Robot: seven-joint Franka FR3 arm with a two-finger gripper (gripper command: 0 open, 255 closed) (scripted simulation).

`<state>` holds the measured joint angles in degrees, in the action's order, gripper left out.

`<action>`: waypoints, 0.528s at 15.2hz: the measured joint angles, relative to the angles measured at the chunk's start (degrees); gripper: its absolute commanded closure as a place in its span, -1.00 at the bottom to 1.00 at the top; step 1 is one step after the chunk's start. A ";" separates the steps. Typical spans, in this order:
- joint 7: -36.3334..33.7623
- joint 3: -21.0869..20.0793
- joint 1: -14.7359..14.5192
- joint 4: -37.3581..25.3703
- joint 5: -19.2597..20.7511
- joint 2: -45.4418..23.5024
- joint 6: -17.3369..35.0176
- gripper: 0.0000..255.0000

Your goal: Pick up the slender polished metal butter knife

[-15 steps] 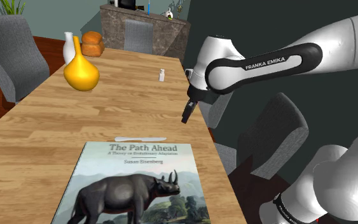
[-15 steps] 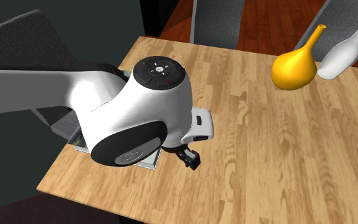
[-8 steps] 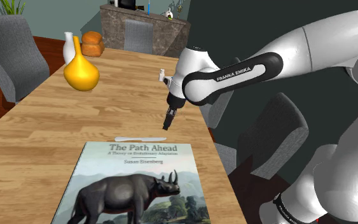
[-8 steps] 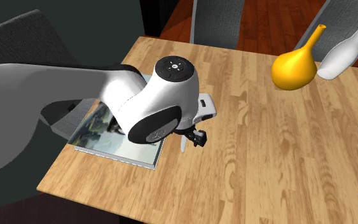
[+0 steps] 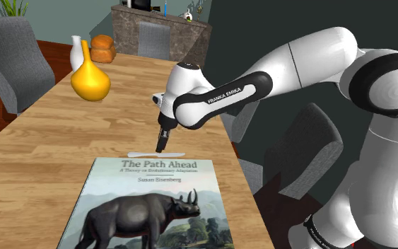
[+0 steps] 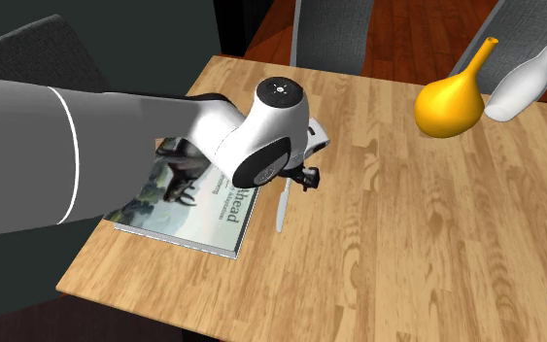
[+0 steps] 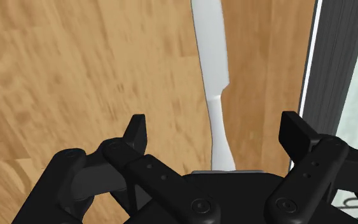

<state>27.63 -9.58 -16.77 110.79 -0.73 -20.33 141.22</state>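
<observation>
The butter knife (image 5: 148,154) is a slim pale grey piece lying flat on the wooden table (image 5: 49,134), just beyond the far edge of a book (image 5: 148,205). My gripper (image 5: 162,147) hangs point-down right over the knife's handle end, a little above it. In the wrist view the knife (image 7: 213,83) runs lengthwise between the two black fingers (image 7: 137,130), which stand wide apart and touch nothing; my gripper (image 7: 217,130) is open. The second exterior view has the knife (image 6: 283,207) sticking out below the gripper (image 6: 308,179) beside the book (image 6: 186,199).
A yellow gourd-shaped vase (image 5: 90,79) and a white bottle (image 5: 75,51) stand at the table's far end, with bread (image 5: 103,47) behind. A small white shaker (image 5: 179,83) sits mid-table. Grey chairs (image 5: 10,56) flank the table; a stone cabinet (image 5: 158,30) lies beyond.
The arm has swung toward the shoulder view's left and down, bringing the gripper from beside the table's edge to just above the knife. The knife has not moved.
</observation>
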 measured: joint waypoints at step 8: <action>1.11 -0.25 -0.78 -0.65 0.91 -5.23 5.07 -1.00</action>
<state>28.74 -9.83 -17.56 110.14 0.18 -25.56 146.29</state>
